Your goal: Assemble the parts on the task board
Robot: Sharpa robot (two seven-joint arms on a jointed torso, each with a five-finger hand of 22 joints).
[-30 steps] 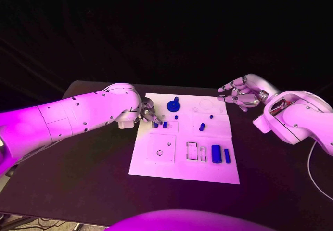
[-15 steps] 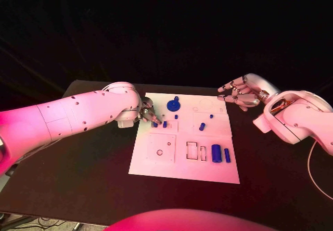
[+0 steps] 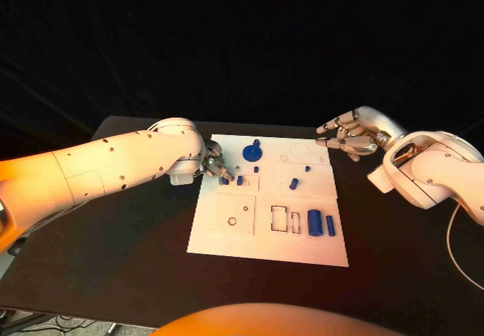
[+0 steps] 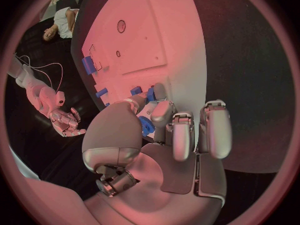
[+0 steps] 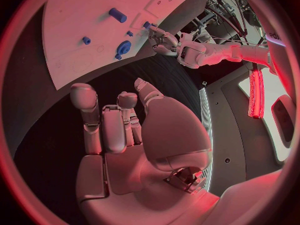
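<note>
- Right now the left hand point(image 3: 215, 166) sits at the left edge of the task board point(image 3: 242, 241), left of centre in the head view, fingertips down among the small blue pegs point(image 3: 239, 180) at the board's upper left.
- From the left wrist view, its thumb and fingers close round a small blue part point(image 4: 147, 127); I judge it pinched, though much of the piece is hidden.
- Over at the upper right of the head view, the right hand point(image 3: 350, 136) hangs above the bare table beyond the board's far right corner, fingers loosely curled, holding nothing and touching no part.
- Across the board lie a round blue knob point(image 3: 252, 152) near its top middle, a slanted blue peg point(image 3: 294, 185) at centre, and two blue cylinders point(image 3: 321, 223) side by side at lower right, beside empty rectangular slots point(image 3: 285, 220).
- Judging by this, the step in hand is seating a small peg in the upper-left cluster.
- Next, the peg must stand upright over its hole and be pressed straight down; tilt would likely jam it.
</note>
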